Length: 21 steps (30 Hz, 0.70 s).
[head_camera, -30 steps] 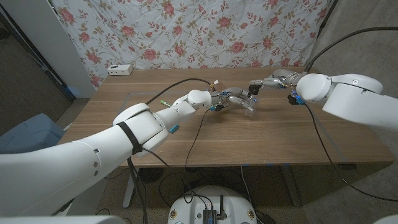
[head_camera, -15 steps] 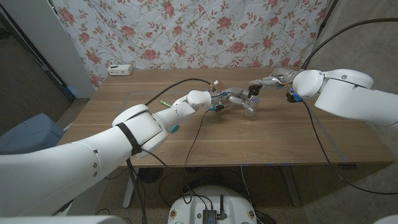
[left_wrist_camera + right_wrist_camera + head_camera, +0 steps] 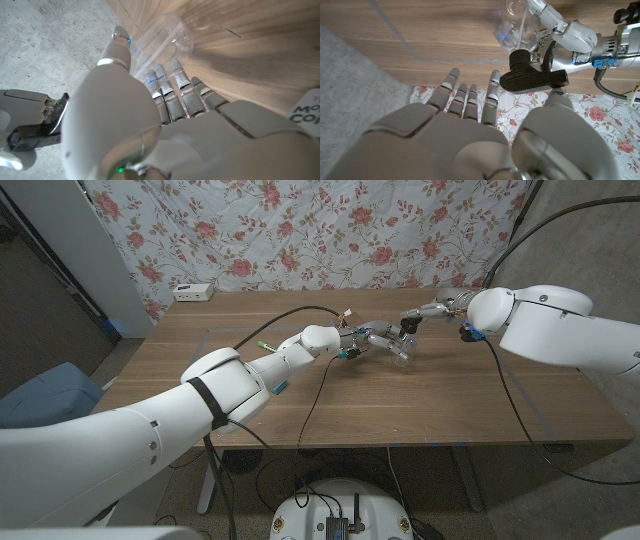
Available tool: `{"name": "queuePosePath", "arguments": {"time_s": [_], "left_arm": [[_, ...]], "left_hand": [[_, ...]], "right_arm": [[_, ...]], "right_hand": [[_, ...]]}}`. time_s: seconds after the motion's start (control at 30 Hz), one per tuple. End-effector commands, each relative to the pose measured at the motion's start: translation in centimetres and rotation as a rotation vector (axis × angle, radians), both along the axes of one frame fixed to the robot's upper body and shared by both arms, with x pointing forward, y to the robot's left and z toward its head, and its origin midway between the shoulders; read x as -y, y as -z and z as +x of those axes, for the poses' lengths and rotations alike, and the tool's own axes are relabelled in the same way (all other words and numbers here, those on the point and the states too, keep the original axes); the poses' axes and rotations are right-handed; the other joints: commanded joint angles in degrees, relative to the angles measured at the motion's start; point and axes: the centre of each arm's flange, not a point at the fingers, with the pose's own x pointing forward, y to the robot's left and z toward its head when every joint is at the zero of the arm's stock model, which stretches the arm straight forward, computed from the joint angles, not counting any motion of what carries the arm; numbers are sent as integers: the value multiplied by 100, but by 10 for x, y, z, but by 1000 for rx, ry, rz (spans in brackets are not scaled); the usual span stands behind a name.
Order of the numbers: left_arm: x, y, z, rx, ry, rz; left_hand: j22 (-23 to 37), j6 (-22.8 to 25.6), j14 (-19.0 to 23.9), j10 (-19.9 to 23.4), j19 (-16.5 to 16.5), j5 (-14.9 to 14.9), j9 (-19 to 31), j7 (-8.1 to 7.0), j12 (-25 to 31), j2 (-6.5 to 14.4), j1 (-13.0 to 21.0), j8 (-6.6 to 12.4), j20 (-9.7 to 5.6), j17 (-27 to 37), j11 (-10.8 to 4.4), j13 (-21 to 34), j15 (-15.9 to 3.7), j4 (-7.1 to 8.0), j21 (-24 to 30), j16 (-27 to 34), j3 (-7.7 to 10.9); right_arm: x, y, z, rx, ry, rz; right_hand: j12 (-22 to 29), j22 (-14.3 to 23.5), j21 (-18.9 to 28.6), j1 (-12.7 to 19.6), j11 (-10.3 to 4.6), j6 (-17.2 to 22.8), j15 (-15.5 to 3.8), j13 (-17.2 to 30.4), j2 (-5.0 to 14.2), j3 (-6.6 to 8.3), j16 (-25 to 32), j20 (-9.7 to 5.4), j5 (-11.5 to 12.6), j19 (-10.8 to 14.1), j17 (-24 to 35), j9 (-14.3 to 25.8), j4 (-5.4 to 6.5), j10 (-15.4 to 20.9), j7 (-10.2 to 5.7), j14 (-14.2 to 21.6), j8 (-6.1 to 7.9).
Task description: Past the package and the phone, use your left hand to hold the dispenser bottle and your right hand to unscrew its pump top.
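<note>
We see the clear dispenser bottle [image 3: 401,352] just right of centre in the head view, held above the table [image 3: 420,405], its black pump top [image 3: 526,71] pointing toward the right robot hand [image 3: 432,311]. Left robot hand [image 3: 372,340] wraps the body. Right fingers [image 3: 469,100] are spread, close to the pump; can't confirm contact.

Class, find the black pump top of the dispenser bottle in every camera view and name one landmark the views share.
Head view: the pump top is at table centre, between the two hands.
Left wrist view: I cannot make it out; the clear bottle lies beyond the fingers.
Right wrist view: it is just past the fingertips, centre.
Shared landmark: the clear bottle.
</note>
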Motion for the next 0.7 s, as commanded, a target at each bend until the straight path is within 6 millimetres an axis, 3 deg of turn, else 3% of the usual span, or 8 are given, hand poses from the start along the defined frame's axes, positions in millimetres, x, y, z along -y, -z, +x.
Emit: {"name": "queuePosePath", "arguments": {"time_s": [0.03,0.23,0.53,0.7], "left_arm": [[-1,-1,2,-5,-15,-1],[-1,-2,4,-12,-30,2],[-1,-3,7,-20,-52,3],[-1,-4,8,-22,-59,3]], "left_hand": [[14,313,42,111,-12,30,32,-31,20,647,-33,15,-304,21,-65,13,-465,288,-4,18,331],[14,314,48,117,-12,32,32,-28,15,644,-34,11,-310,21,-66,19,-467,282,-4,19,342],[14,323,50,117,-9,32,33,-38,8,638,-46,9,-313,19,-65,26,-467,282,-3,17,353],[14,329,48,124,-8,33,33,-46,6,638,-52,8,-316,20,-67,30,-466,282,-2,16,359]], "right_arm": [[-1,-1,6,-25,15,-21],[-2,-3,7,-31,15,-22],[-2,-8,10,-46,8,-22],[-2,-9,11,-48,-9,-15]], "right_hand": [[-11,23,30,195,-16,-20,2,14,38,70,4,0,56,75,4,16,-111,-20,-19,50,-20],[-17,23,30,417,-31,-21,0,15,89,166,1,-17,75,104,0,21,-246,-29,-31,73,-19],[-30,22,18,991,-41,-3,-14,18,252,439,-23,-41,69,134,-7,28,-588,-53,-47,86,-12],[-36,21,15,1169,-30,-11,-23,19,293,525,-29,-47,52,144,-10,29,-689,-71,-61,90,-19]]}}
